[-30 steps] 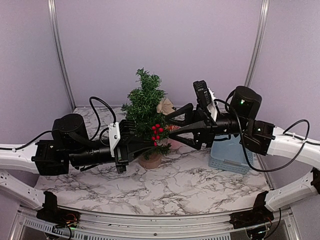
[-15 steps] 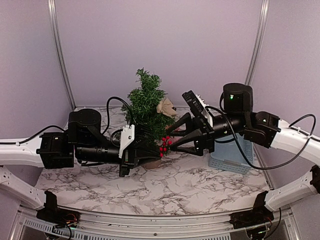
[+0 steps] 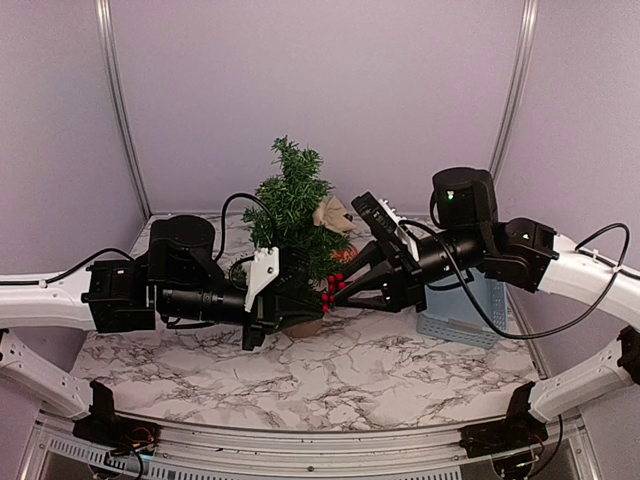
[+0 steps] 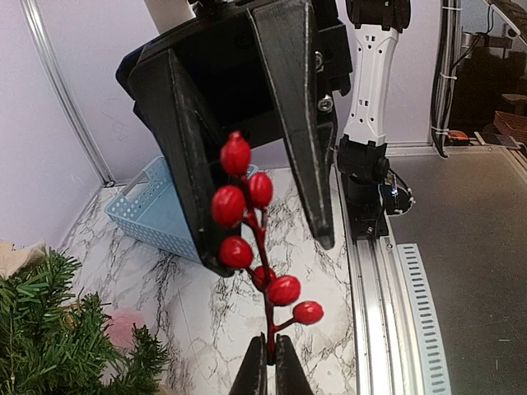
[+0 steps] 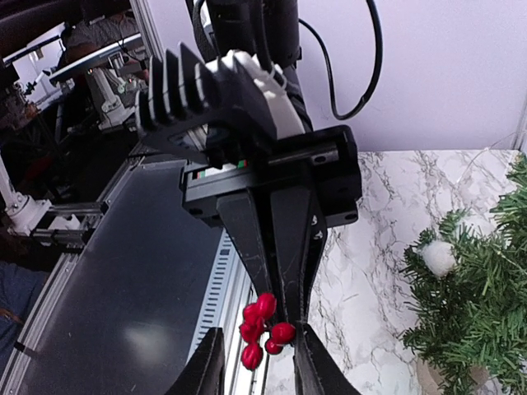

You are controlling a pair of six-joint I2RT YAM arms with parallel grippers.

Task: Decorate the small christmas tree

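Evidently the left gripper [image 4: 269,364] has its fingers pressed together on the stem of the red berry sprig [image 4: 247,218]. The sprig's long axis runs up the left wrist view into the gap of the right gripper [image 5: 262,366], whose part-spread fingers straddle the berries. The small christmas tree [image 3: 293,205] stands at the centre of the top view, just behind both grippers and nearer the left; its base is mostly hidden, and whether the right fingers touch a berry is unclear.

Left arm [image 3: 190,298]: extends level from the left edge to centre frame, left gripper [image 4: 270,369] pinched tight on a red berry sprig [image 4: 251,239]. Right arm [image 3: 480,245]: extends from the right edge, right gripper [image 5: 257,346] facing the other, fingers parted astride the sprig.
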